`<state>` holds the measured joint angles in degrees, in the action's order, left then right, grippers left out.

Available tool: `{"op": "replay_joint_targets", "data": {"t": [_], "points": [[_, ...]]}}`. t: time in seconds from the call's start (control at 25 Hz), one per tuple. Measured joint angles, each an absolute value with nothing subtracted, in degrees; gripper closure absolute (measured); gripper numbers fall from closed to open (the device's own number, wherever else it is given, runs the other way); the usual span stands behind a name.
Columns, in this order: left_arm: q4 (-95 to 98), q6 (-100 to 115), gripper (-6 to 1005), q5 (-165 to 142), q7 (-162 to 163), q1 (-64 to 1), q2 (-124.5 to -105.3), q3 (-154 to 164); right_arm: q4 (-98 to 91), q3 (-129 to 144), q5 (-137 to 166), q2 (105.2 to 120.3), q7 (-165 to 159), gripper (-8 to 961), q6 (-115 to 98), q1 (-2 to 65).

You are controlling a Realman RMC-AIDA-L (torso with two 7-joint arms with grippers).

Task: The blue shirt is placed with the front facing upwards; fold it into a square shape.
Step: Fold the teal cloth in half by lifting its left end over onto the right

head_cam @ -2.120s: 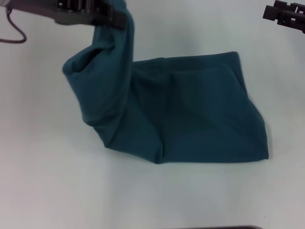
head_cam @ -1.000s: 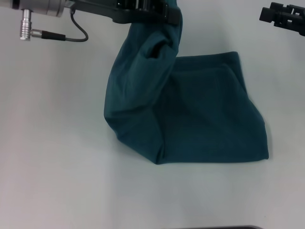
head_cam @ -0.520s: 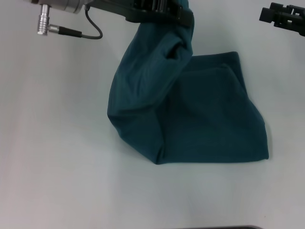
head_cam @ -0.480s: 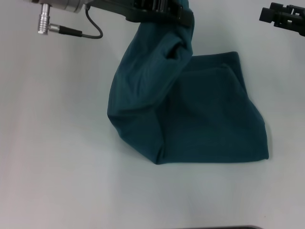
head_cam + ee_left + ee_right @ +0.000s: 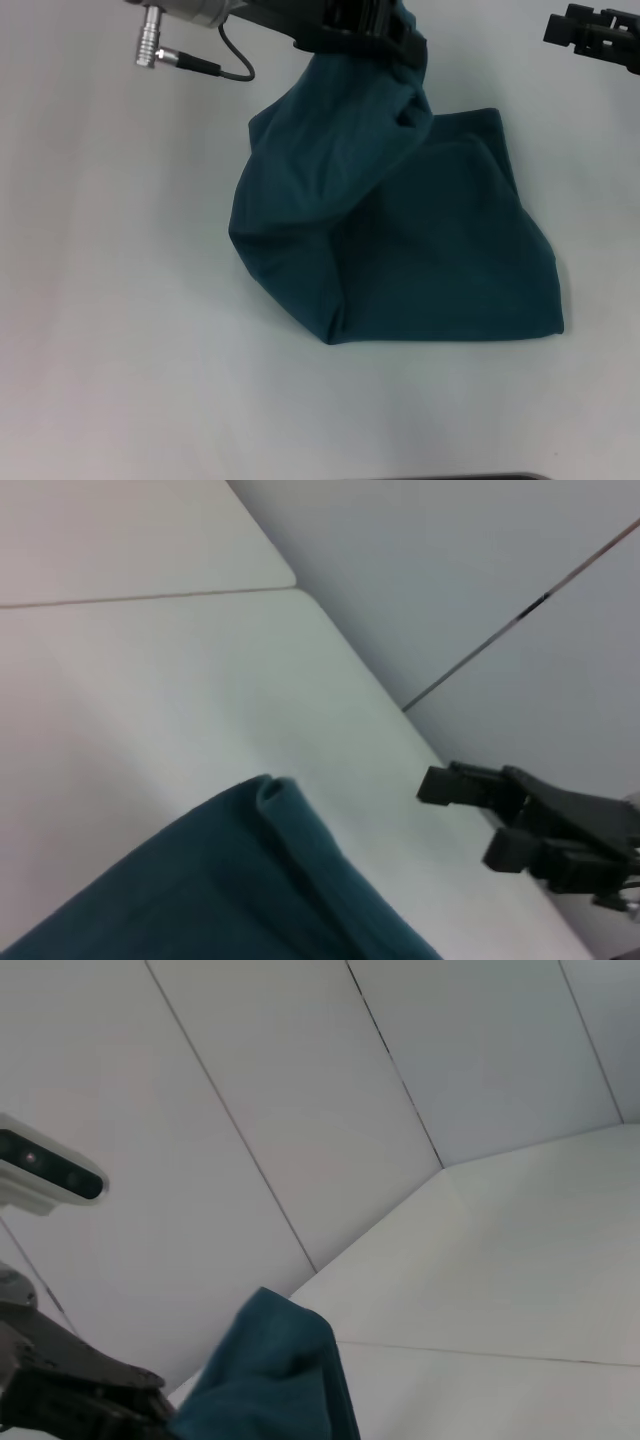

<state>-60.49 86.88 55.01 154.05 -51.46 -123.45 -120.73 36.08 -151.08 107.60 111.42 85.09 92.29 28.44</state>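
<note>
The blue shirt [image 5: 440, 260] lies partly folded on the white table, plain teal side up. Its left part is lifted and hangs from my left gripper [image 5: 372, 32], which is shut on the cloth at the top centre of the head view, above the shirt's far edge. The raised flap [image 5: 320, 170] drapes down over the flat part. The left wrist view shows a rolled edge of the shirt [image 5: 270, 870]; the right wrist view shows the lifted bunch [image 5: 285, 1370]. My right gripper [image 5: 592, 30] hangs parked at the far right, away from the shirt.
White table [image 5: 120, 330] surrounds the shirt on the left and front. A silver connector and black cable [image 5: 185, 55] hang from the left arm. Pale panelled walls [image 5: 300, 1080] stand beyond the table. A dark edge [image 5: 480, 477] shows at the bottom.
My left gripper has carried the lifted cloth to the right, across the shirt. The hanging flap now covers more of the flat part. The right gripper has stayed put.
</note>
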Motion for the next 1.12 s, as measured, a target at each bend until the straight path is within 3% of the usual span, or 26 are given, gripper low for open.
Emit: {"op": "replay_joint_targets", "data": {"t": [1.12], "points": [[-58.12,81.01,945,53.84,157.36,-55.66,-124.32,-114.67,36.03,-151.08,107.54,111.50,85.07,269,92.29,28.12]]}}
